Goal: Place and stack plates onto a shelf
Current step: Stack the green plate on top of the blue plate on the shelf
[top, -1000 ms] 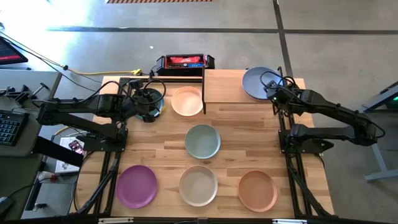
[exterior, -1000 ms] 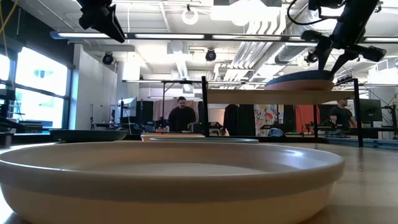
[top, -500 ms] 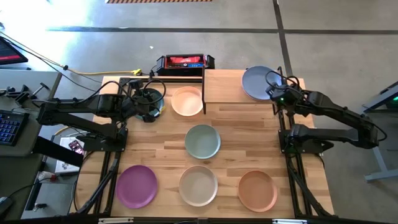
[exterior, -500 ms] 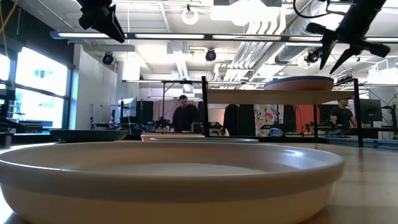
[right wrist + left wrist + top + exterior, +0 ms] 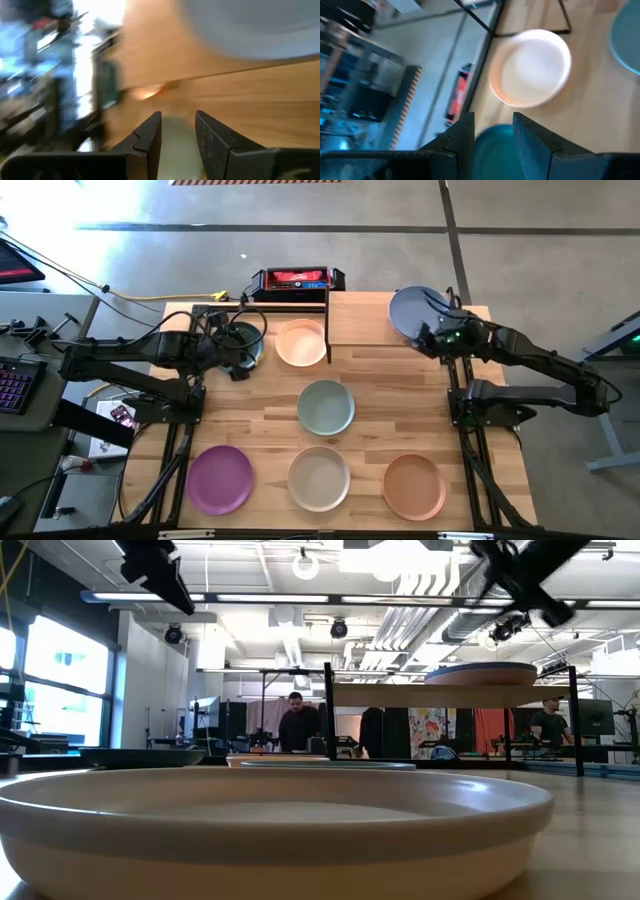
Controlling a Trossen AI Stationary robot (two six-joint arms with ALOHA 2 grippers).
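A blue-grey plate (image 5: 412,310) lies flat on the light-wood shelf (image 5: 358,320) at the table's far right. My right gripper (image 5: 434,337) stands open just off that plate's near-right rim and above it, high over the shelf (image 5: 400,695) in the low view. My left gripper (image 5: 492,132) hovers open at the far left above a dark green plate (image 5: 495,152) that rests on the table. The peach plate (image 5: 301,342), pale teal plate (image 5: 326,407), purple plate (image 5: 220,479), off-white plate (image 5: 319,477) and orange plate (image 5: 413,485) all lie on the tabletop.
A black and red device (image 5: 297,279) sits past the table's far edge, beside the shelf's left end. The shelf's black legs (image 5: 329,710) stand by the peach plate. Bare board remains on the shelf's left half. People stand in the room behind.
My right gripper has risen away from the blue-grey plate's right rim, tipped up, rolled, and swung a little toward the table's left. The plate stays on the shelf.
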